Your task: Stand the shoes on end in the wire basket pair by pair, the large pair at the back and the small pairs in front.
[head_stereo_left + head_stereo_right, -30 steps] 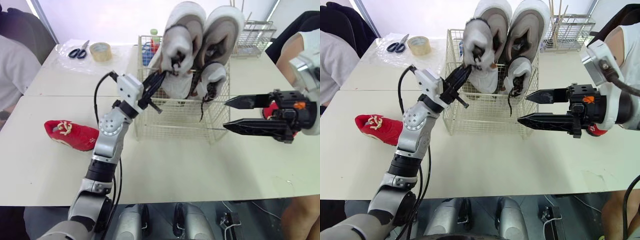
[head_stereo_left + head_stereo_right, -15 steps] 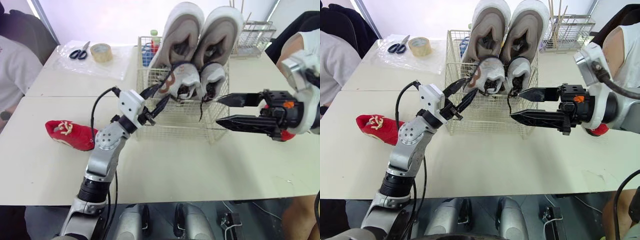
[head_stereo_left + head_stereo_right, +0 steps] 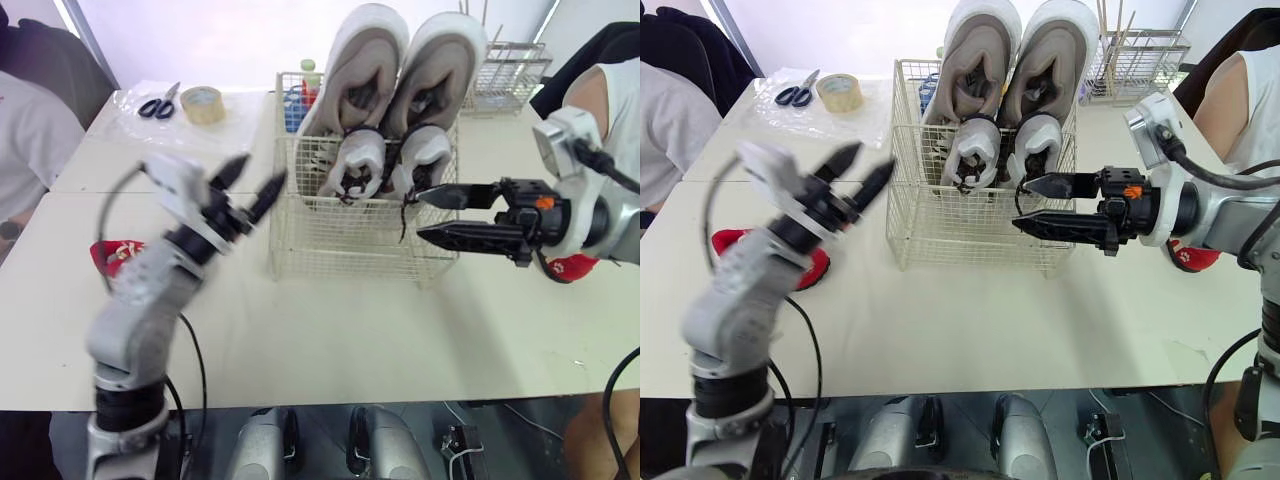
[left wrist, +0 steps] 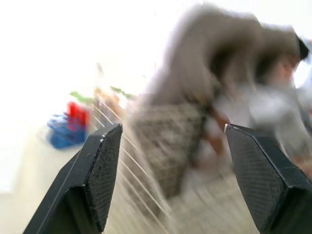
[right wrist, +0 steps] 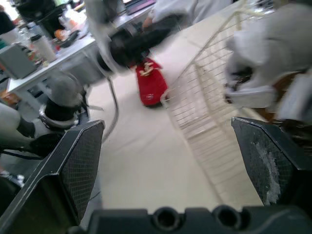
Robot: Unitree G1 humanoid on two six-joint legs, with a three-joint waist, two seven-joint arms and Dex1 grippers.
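Observation:
The wire basket [image 3: 350, 240] stands mid-table. Two large grey-and-white shoes [image 3: 372, 60] stand on end at its back, and two small white shoes [image 3: 358, 165] stand in front of them. My left gripper [image 3: 255, 175] hovers open and empty just left of the basket; its fingers [image 4: 100, 168] frame a blurred basket in the left wrist view. My right gripper [image 3: 421, 214] is open at the basket's right front, close to the right small shoe [image 3: 422, 158]. One red shoe [image 5: 148, 83] lies on the table at the left, partly behind my left arm. Another red shoe [image 3: 575, 268] lies behind my right wrist.
Scissors [image 3: 155, 103] and a tape roll [image 3: 203, 103] lie on a plastic sheet at the back left. A second wire rack [image 3: 507, 75] stands at the back right. One person sits at the left edge and another [image 3: 600, 70] sits at the right.
My left gripper let go of the small white shoe, which now stands in the basket's front left, then opened and drew back to the left. My right gripper moved left toward the basket.

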